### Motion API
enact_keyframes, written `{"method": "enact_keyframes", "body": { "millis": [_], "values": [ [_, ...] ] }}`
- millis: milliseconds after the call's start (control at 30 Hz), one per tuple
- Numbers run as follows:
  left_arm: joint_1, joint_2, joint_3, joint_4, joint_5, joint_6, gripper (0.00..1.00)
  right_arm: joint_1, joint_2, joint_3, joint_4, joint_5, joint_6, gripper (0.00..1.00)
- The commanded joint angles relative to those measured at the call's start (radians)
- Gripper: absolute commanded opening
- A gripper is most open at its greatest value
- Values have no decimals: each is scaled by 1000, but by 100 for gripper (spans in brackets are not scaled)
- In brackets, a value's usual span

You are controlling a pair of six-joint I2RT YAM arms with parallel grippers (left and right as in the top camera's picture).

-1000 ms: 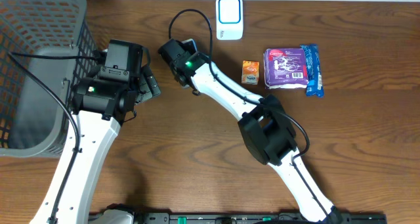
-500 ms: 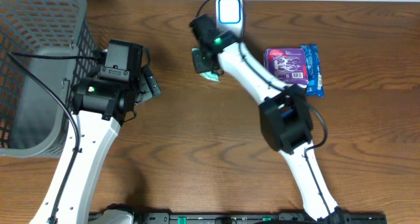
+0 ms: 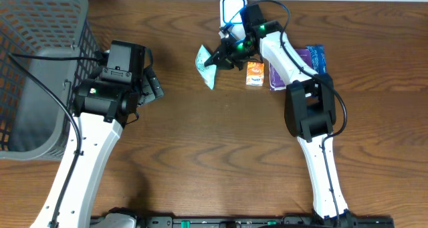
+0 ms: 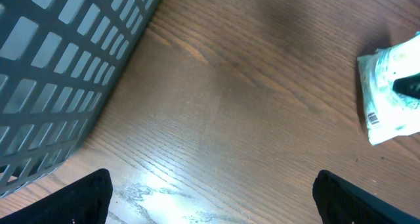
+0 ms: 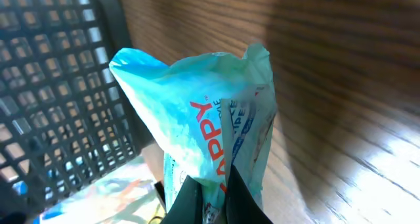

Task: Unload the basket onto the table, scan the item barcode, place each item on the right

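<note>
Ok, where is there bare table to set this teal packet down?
Bare wood lies between the left arm and right arm, below the teal packet. Also right of the blue packet. Crowded: from scanner to orange box and purple pack.

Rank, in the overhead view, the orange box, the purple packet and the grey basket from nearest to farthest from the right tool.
Measured from the right tool, which is shut on the teal packet:
1. orange box, just to its right.
2. purple packet, farther right, beyond the box.
3. grey basket, at the far left of the table.
</note>
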Motion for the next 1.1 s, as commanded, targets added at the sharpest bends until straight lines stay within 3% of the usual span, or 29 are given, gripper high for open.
{"method": "enact_keyframes", "body": {
  "millis": [0, 100, 167, 300, 467, 600, 767, 967, 1067],
  "values": [
    [3, 2, 2, -3, 5, -8, 98, 3, 3, -19, -47, 170, 64, 1],
    [3, 2, 2, -3, 5, -8, 98, 3, 3, -19, -88, 293, 47, 13],
    [3, 2, 2, -3, 6, -8, 98, 2, 3, -12, -123, 372, 32, 32],
    [3, 2, 2, -3, 5, -8, 98, -2, -3, 116, -293, 585, -31, 38],
    [3, 2, 2, -3, 5, -8, 98, 5, -16, 341, -492, 665, -139, 37],
    [3, 2, 2, -3, 5, -8, 98, 43, -16, 423, -560, 656, -170, 34],
    [3, 2, 2, -3, 5, -8, 98, 117, -15, 384, -549, 652, -183, 13],
    [3, 2, 2, -3, 6, -8, 98, 206, -13, 280, -442, 735, -178, 8],
    [3, 2, 2, -3, 5, -8, 98, 231, -13, 212, -394, 863, -92, 3]
  ]
}}
